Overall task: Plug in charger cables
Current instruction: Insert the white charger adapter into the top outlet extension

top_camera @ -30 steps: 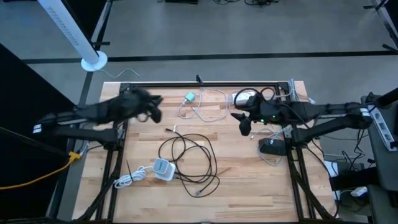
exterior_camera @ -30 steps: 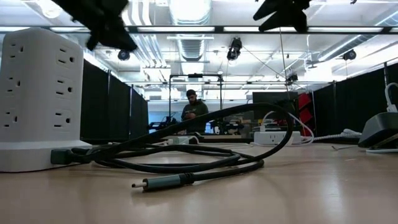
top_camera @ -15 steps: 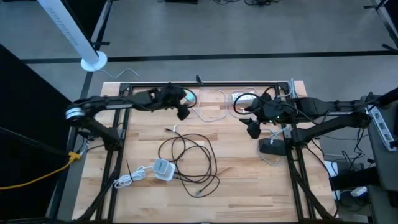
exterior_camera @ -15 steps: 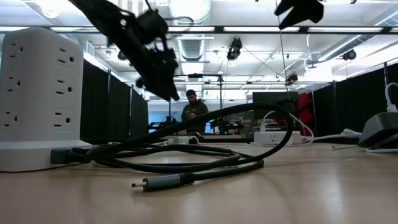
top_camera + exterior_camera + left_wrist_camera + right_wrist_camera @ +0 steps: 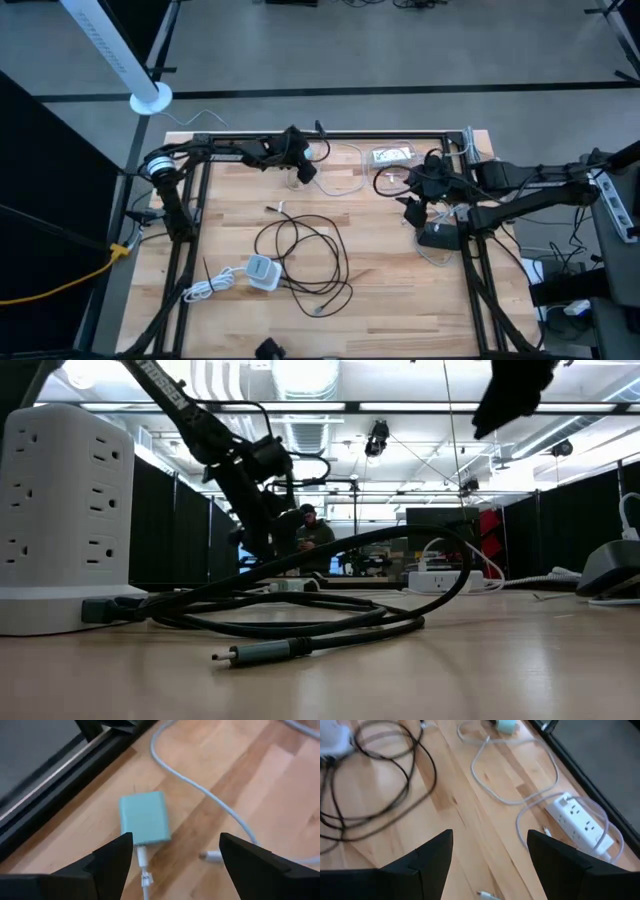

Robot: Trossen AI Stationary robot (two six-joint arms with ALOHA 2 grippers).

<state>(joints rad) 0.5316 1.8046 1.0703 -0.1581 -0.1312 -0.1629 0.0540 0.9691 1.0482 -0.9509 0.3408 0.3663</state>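
Observation:
A long black charger cable [image 5: 300, 255] lies coiled mid-table, its plug tip [image 5: 260, 653] toward the near edge. White cables [image 5: 340, 175] loop near the far edge. One runs from a teal adapter [image 5: 144, 818]; a loose white plug tip [image 5: 212, 855] lies beside it. My left gripper [image 5: 175, 857] hangs open just above the adapter and that tip, at the far edge [image 5: 302, 172], touching nothing. My right gripper [image 5: 412, 212] hovers open over the table's right part [image 5: 490, 860], with bare wood below.
A white power strip [image 5: 393, 155] lies at the far right, also seen in the right wrist view [image 5: 577, 822]. A white cube adapter [image 5: 262, 272] with a short coiled white cable sits near left. A black device [image 5: 438, 235] rests at the right edge. A person stands far behind the table.
My left arm has swung from the table's left side along the far edge toward the right and come down over the teal adapter. My right gripper has drifted a little toward the right and near edges. The cables lie as they did.

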